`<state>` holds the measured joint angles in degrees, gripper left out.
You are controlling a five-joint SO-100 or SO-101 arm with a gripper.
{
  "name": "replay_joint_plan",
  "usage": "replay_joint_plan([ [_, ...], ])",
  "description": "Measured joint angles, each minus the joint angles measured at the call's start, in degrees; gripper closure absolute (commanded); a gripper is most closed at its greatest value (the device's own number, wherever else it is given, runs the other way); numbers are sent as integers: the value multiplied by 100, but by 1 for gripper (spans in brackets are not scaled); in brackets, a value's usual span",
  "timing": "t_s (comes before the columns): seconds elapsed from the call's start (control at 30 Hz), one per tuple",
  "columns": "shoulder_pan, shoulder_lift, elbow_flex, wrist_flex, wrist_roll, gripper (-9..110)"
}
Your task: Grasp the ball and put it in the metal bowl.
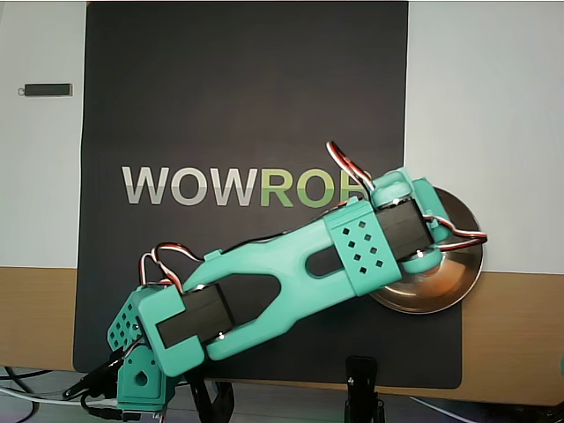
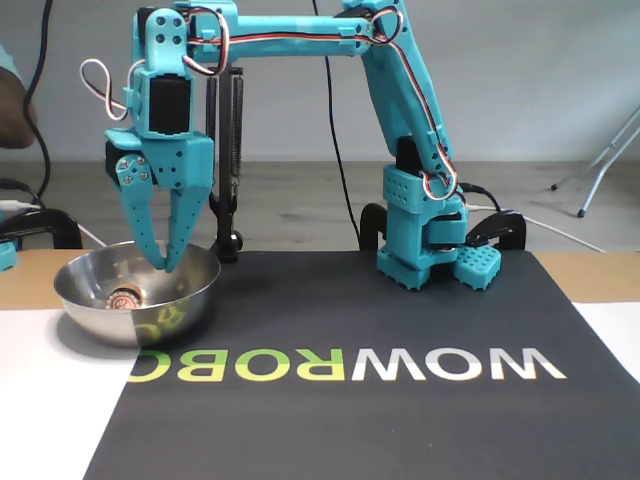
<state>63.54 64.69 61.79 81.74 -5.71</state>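
Fixed view, taken from in front of the rig, gave the clearest account of the metal bowl (image 2: 137, 292), and every position below is stated against that bowl. A small, round, red-and-white object, taken to be the ball (image 2: 124, 296), lay inside the bowl on its floor, toward the camera-left half. The gripper (image 2: 163, 263) hung directly above the bowl with its tips dipped just below the rim line, above and to the right of the ball and apart from it. Its two fingers converged until the tips nearly met; nothing sat between them. The pincer was therefore judged narrow and empty.

On that evidence the task appeared essentially done: the ball was in the bowl and out of the grip. What seemed left was only for the arm (image 2: 300, 35) to lift clear without brushing the rim or disturbing the ball.

The overhead view added little on these points. From above, the arm's wrist and forearm covered the near half of the bowl (image 1: 458, 264), leaving only its outer crescent visible, partly on the black mat (image 1: 247, 106) and partly on the bare table beyond the mat's edge. Neither the ball nor the fingertips could be seen there. That view alone showed a small dark stick-shaped item (image 1: 46, 89) lying well away from the bowl, off the mat's opposite side.
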Motion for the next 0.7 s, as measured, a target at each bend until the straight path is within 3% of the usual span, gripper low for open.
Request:
replay_joint_plan([
  [0.7,-1547,967,554,721,26,101],
])
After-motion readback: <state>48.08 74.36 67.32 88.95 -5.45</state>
